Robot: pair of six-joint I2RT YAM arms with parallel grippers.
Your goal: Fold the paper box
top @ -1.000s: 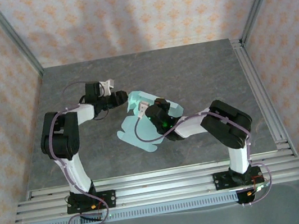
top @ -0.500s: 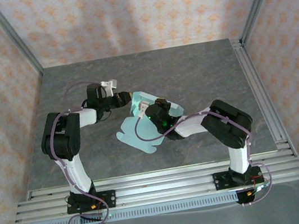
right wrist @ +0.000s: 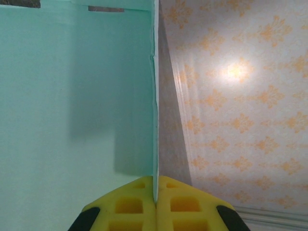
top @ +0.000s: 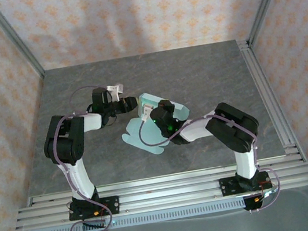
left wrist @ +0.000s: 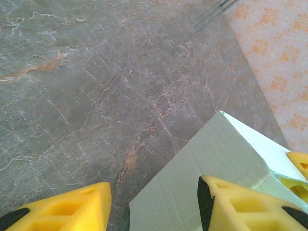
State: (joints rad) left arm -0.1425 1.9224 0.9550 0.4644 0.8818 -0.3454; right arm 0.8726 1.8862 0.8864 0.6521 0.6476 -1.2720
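Note:
The paper box (top: pixel 145 133) is a pale mint die-cut sheet lying mid-table, with rounded tabs toward the front and a flap raised at its far end. My right gripper (top: pixel 155 115) is shut on that sheet; in the right wrist view the thin card edge (right wrist: pixel 155 120) runs straight up from between the closed yellow fingers (right wrist: pixel 130 207). My left gripper (top: pixel 133 102) is open at the raised flap's far-left side. In the left wrist view the flap (left wrist: pixel 211 168) stands between the spread yellow fingers (left wrist: pixel 67 207), next to the right one.
The grey marbled table (top: pixel 194 74) stretches around the sheet. Patterned walls enclose the cell, and metal rails (top: pixel 268 97) run along the right side and the front edge. The right arm's elbow (top: pixel 234 123) rests right of the sheet.
The left gripper has moved right, up to the raised flap. The sheet's far end has folded up more and drawn in. The right gripper has kept its hold.

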